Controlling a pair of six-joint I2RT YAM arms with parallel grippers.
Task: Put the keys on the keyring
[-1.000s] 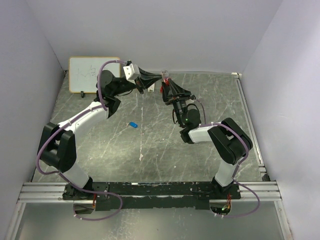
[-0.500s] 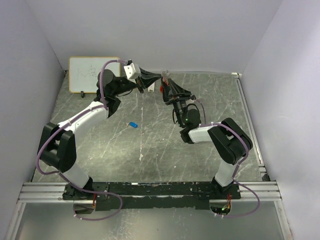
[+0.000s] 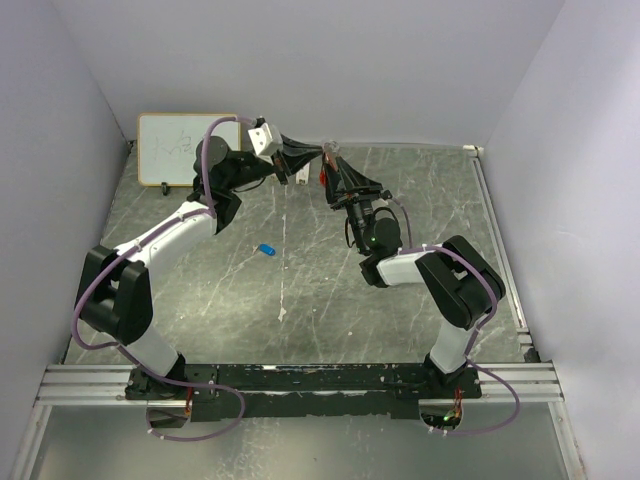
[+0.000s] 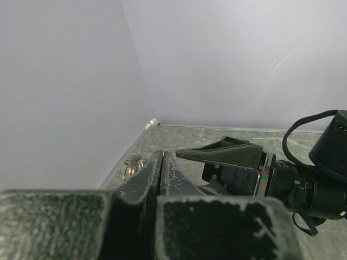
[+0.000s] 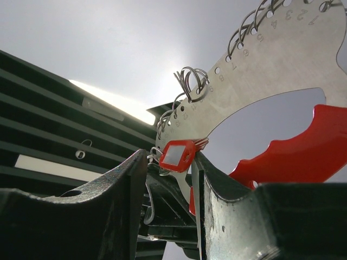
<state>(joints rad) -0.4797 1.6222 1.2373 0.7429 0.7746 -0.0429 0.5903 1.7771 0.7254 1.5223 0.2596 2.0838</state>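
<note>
**Grippers meeting above the far middle of the table**

Table [image 3: 300,300] of scratched grey-green stone pattern, enclosed by plain pale walls [image 3: 300,60]; a whiteboard [image 3: 170,148] leans at the far left. The blue-headed key [image 3: 266,249] lies alone on the surface, well apart from both grippers. The left gripper [image 3: 322,152] and right gripper [image 3: 333,168] meet tip to tip in the air. From overhead their load is too small to read. Left wrist view: jaws pressed together on the keyring [image 4: 134,162], its metal ring showing beside the seam. Right wrist view alone: the keyring's holed grey strip and red strap, with the red-headed key [image 5: 176,154] at the right fingertips.
</note>
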